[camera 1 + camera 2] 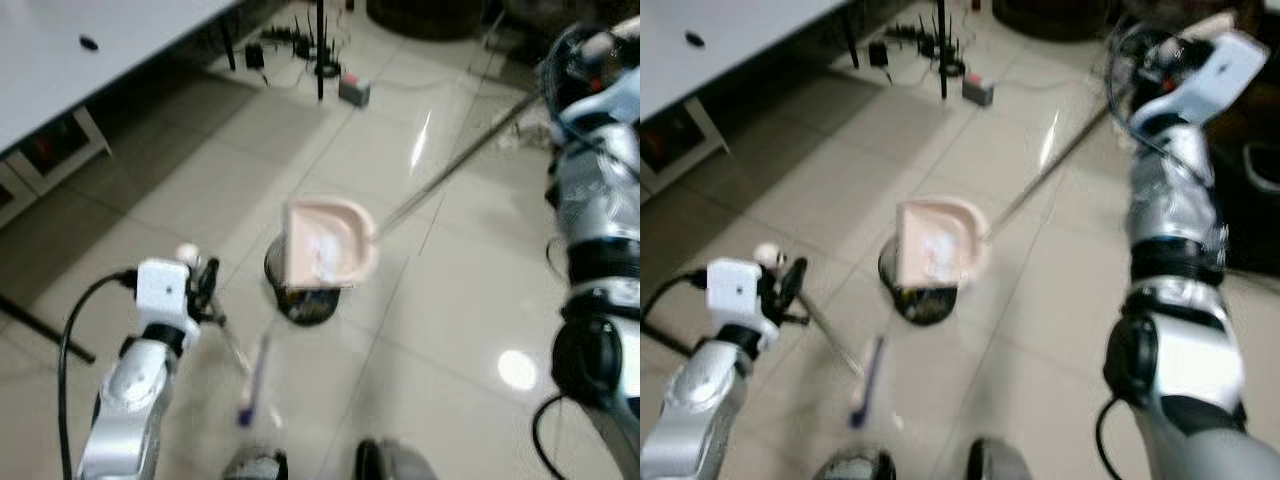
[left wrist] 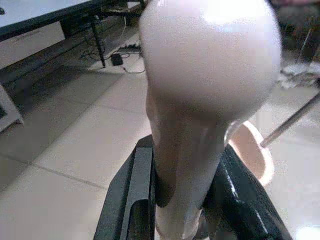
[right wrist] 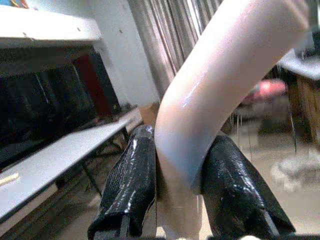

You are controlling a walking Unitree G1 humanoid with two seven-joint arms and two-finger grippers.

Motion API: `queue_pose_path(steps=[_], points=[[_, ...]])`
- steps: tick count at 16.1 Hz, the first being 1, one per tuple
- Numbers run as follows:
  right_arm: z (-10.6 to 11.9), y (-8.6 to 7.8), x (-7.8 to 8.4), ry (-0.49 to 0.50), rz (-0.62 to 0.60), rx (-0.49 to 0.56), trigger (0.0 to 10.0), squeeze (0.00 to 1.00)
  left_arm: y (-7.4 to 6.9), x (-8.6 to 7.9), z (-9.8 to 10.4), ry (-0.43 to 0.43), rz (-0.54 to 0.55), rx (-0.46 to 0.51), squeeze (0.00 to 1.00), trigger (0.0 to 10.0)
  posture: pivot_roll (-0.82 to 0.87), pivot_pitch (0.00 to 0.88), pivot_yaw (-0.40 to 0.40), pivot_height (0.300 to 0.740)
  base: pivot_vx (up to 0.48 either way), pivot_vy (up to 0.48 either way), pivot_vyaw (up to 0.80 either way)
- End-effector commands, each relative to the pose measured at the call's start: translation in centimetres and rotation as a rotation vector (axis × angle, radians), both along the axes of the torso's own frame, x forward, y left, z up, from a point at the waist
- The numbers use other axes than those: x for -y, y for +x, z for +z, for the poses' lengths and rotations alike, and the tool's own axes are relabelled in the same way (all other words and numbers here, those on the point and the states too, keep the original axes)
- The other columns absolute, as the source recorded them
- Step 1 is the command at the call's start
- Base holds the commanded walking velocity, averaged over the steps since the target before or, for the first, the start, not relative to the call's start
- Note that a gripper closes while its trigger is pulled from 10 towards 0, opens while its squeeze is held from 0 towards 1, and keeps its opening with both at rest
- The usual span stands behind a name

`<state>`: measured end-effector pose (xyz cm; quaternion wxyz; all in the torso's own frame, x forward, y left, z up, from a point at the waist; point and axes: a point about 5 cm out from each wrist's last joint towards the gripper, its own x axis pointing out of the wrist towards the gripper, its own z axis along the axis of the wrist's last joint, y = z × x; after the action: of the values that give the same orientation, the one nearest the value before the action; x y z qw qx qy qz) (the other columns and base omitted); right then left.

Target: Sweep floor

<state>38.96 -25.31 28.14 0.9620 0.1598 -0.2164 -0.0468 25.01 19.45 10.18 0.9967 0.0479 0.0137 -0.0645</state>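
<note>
A pink dustpan (image 1: 327, 243) hangs tilted over a small black bin (image 1: 300, 297) on the tiled floor. Its long metal rod (image 1: 460, 155) runs up to the right, where my right gripper (image 1: 1150, 48) is shut on the pink curved grip (image 3: 210, 95), black fingers (image 3: 131, 185) on either side. My left gripper (image 1: 206, 285), low at the left, is shut on the broom's pink knobbed handle (image 2: 210, 65). The thin broom stick (image 1: 232, 345) slants down to a blurred purple brush head (image 1: 255, 385) beside the bin. The dustpan (image 2: 255, 155) also peeks out behind the left fingers.
A white table (image 1: 100, 40) with a low cabinet (image 1: 55, 150) beneath stands at the back left. Cables and a power strip (image 1: 295, 40) lie by a dark stand leg (image 1: 320, 60), next to a small grey box (image 1: 353, 90). My feet (image 1: 255, 465) are at the bottom edge.
</note>
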Motion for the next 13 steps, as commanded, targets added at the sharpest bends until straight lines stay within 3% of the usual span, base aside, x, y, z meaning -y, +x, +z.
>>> queue_pose_path(steps=[1, 4, 7, 13], points=[[2.0, -0.1, -1.1, -0.004, 0.024, 0.103, 10.0, 0.00, 0.0, -0.7, 0.6, 0.023, 0.018, 0.024, 0.00, 10.0, 0.09, 0.135, -0.002, 0.740, 0.000, 0.000, 0.00], [2.0, -0.4, -1.3, -0.064, 0.026, 0.134, 10.0, 0.00, 0.0, -0.8, 0.5, 0.035, 0.023, 0.013, 0.00, 10.0, 0.10, 0.135, -0.002, 0.740, 0.000, 0.000, 0.00], [1.9, -0.7, -2.5, -0.137, 0.045, 0.190, 10.0, 0.00, 0.1, -0.7, 0.4, 0.040, 0.021, 0.014, 0.00, 10.0, 0.10, 0.135, -0.001, 0.740, 0.000, 0.000, 0.00], [0.3, -1.9, -8.4, -0.406, 0.151, 0.341, 10.0, 0.00, 0.2, -0.8, 0.4, 0.051, 0.019, 0.014, 0.00, 10.0, 0.10, 0.138, 0.003, 0.740, 0.000, 0.000, 0.00]])
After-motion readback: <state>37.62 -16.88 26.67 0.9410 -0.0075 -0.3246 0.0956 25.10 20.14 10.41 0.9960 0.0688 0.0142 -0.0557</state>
